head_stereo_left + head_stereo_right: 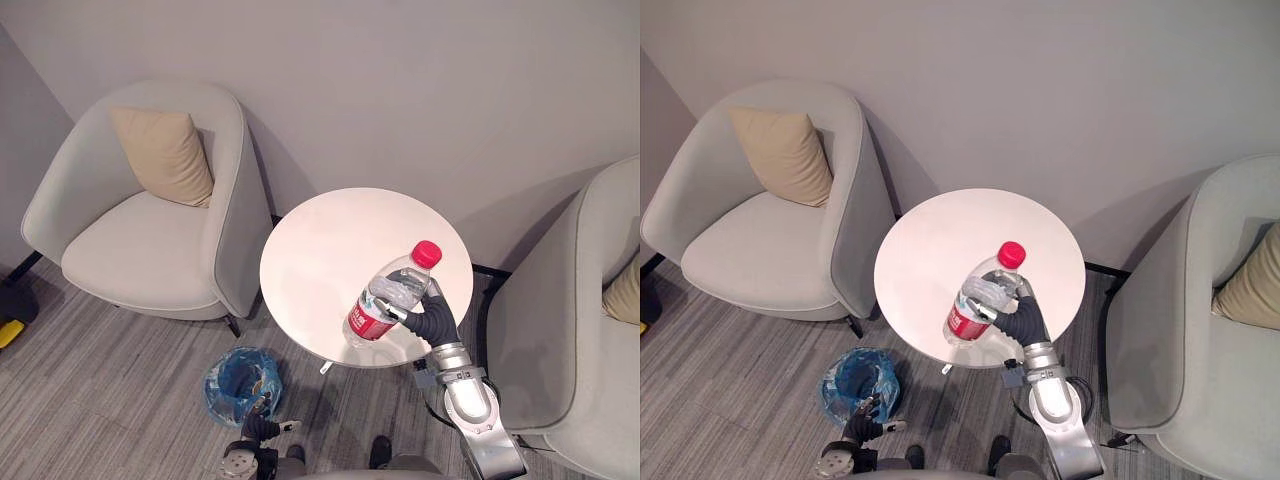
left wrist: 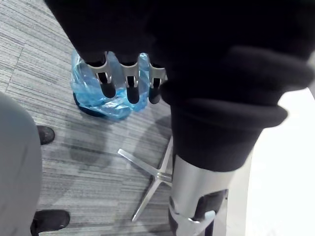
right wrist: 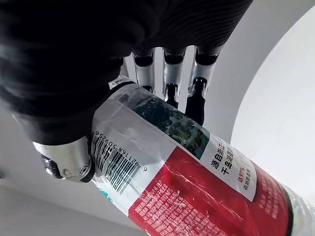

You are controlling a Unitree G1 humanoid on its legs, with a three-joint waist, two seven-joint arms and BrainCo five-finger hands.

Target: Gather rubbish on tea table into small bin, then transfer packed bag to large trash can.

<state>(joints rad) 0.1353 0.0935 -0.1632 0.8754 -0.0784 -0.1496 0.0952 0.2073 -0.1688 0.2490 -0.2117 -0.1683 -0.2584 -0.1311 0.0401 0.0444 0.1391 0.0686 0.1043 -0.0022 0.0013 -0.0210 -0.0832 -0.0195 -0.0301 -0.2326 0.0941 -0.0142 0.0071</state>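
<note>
1. Gripping the clear plastic bottle [image 1: 392, 292] round its middle, the right hand [image 1: 432, 320] comes in over the near right edge of the round white tea table [image 1: 320, 235]. In the right wrist view its fingers [image 3: 170, 83] curl across the bottle's label and the thumb presses from the opposite side.
2. The bottle has a red cap and a red label. It is tilted, with the cap pointing up and away towards the wall and the base angled down towards the robot's left.
3. The bottle is above the near right part of the tabletop. Its base is lifted clear of the surface.
4. The small bin [image 1: 240, 383] stands on the grey striped carpet [image 1: 100, 390] to the near left of the table, just beside its metal star base [image 2: 152, 179]. A blue plastic bag lines it, and the bag's rim is folded over the outside.
5. The left hand [image 1: 260, 428] hangs low near the bin, on its near side, and holds nothing. In the left wrist view its fingers are straight and relaxed, pointing towards the blue bag without touching it.
6. A light grey armchair [image 1: 140, 255] with a beige cushion [image 1: 163, 155] stands left of the table.
7. A second grey armchair [image 1: 565, 330] stands to the right, with another cushion [image 1: 626, 290] at its edge.
</note>
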